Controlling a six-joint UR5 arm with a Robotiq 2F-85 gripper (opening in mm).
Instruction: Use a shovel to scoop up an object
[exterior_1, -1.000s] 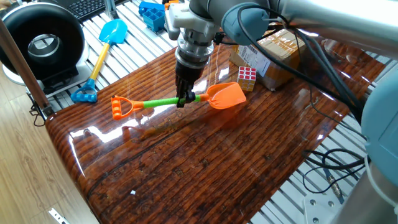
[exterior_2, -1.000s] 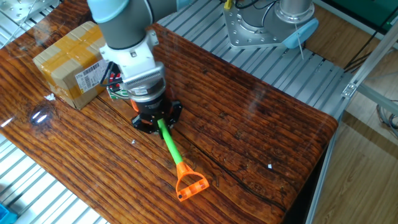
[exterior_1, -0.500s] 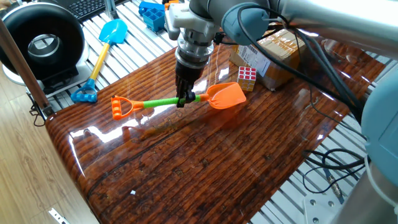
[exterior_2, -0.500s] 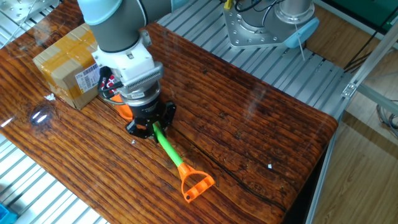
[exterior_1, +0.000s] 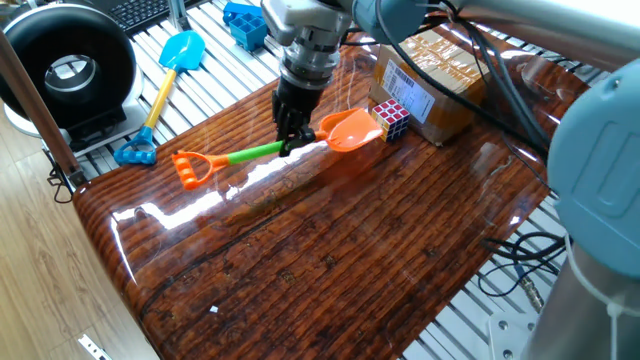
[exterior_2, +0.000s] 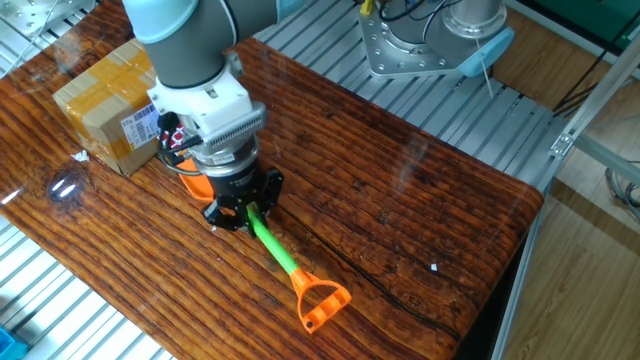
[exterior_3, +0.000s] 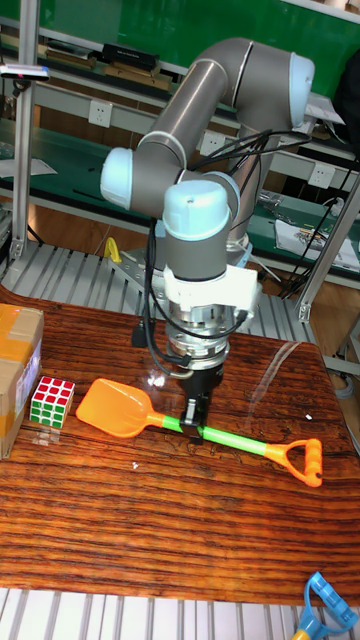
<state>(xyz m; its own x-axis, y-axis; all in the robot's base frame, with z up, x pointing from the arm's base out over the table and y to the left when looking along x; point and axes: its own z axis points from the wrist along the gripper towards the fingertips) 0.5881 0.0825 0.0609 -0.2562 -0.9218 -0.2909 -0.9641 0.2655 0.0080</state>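
The table (exterior_1: 330, 250), glossy dark wood, fills the middle of every view. At its far side sits the box (exterior_1: 440, 75), brown cardboard with a label. The gripper (exterior_3: 195, 415) comes down at a slight tilt and pinches the shovel (exterior_3: 210, 432) on its green shaft, just behind the orange blade; the jaws are pressed onto the shaft. In the tall view the blade points to nine o'clock and the D-handle lies at three o'clock. The cube (exterior_3: 51, 401) sits at nine o'clock of the blade tip, very near it, with the box just beside it further along that way. From the fixed view that sees the shaft side-on the blade edge looks to be at the cube's foot, though contact can't be confirmed.

The risk, as I judge it: the slick wood lets the cube slide ahead of the blade instead of riding up. It could jam against the box, or tip sideways off the lip. The thin shaft may also twist in that narrow pinch if the blade digs in.
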